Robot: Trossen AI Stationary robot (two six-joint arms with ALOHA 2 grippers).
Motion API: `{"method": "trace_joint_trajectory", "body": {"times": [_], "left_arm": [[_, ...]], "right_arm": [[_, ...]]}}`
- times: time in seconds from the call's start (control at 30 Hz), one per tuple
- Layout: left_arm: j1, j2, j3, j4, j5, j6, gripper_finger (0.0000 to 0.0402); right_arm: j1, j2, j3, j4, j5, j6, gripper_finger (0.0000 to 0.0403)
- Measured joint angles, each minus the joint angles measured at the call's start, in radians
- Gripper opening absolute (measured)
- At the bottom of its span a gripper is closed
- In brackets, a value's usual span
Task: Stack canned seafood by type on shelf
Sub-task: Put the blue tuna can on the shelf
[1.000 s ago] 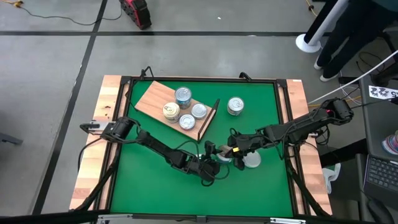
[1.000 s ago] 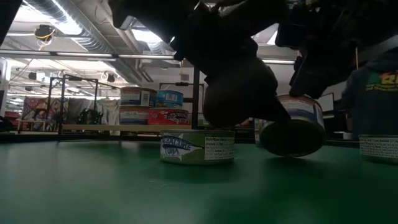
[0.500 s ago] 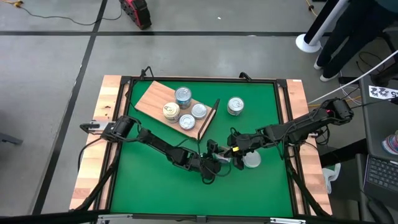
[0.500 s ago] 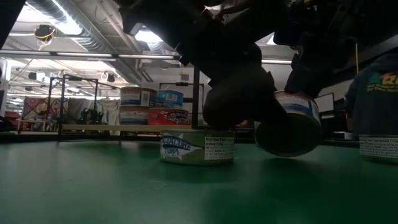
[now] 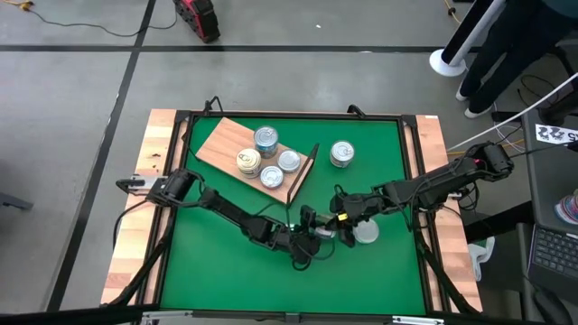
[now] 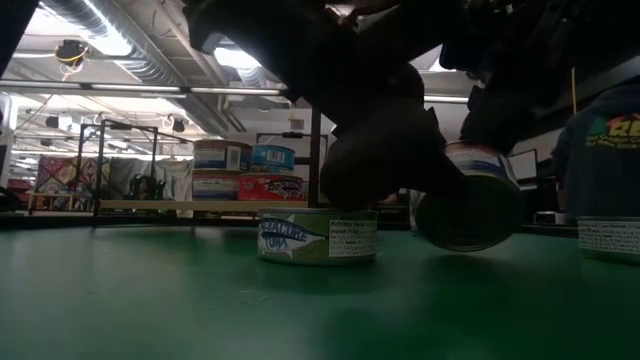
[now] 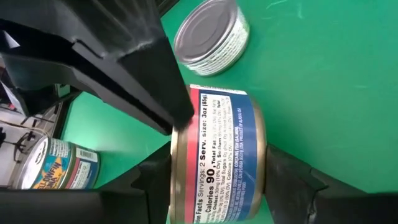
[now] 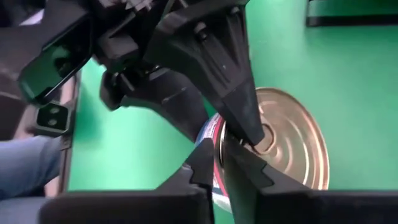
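Observation:
A tin with a blue and red label (image 7: 224,155) hangs between my two grippers above the green mat, right of centre near the front; the low view shows it tilted (image 6: 468,205). My left gripper (image 5: 316,233) comes in from the left and is shut on it. My right gripper (image 5: 336,224) comes in from the right and is shut on it too. The wooden shelf (image 5: 226,143) lies at the far left with several tins on its board. A green-labelled tuna tin (image 6: 317,237) rests flat on the mat below the grippers. My left gripper pinches the tin across its two flat ends, one finger on each; one fingertip sits on the middle of the gold end (image 8: 273,140). The tin is clear of the mat and tilted. My right gripper pinches the tin at the rim of its gold end (image 7: 186,134), its two fingers (image 8: 239,165) close together there. It comes slanting down from the table's right side.
A white-topped tin (image 5: 366,233) rests on the mat just right of the grippers. Another tin (image 5: 341,153) stands farther back beside the shelf's black wire end (image 5: 302,171). A person stands beyond the table's far right corner (image 5: 506,45).
The held tin has tipped a little further in the low view, its lower face turned more toward the near edge, and it stays clear of the mat. Both grippers stay at it.

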Motion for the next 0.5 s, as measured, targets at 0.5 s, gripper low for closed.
{"method": "trace_joint_trajectory", "body": {"times": [0.5], "left_arm": [[-0.076,0.0,0.044,-0.008,-0.058,-0.005,0.0198]], "right_arm": [[0.002,-0.001,0.057,-0.059,-0.033,-0.065,0.0142]]}}
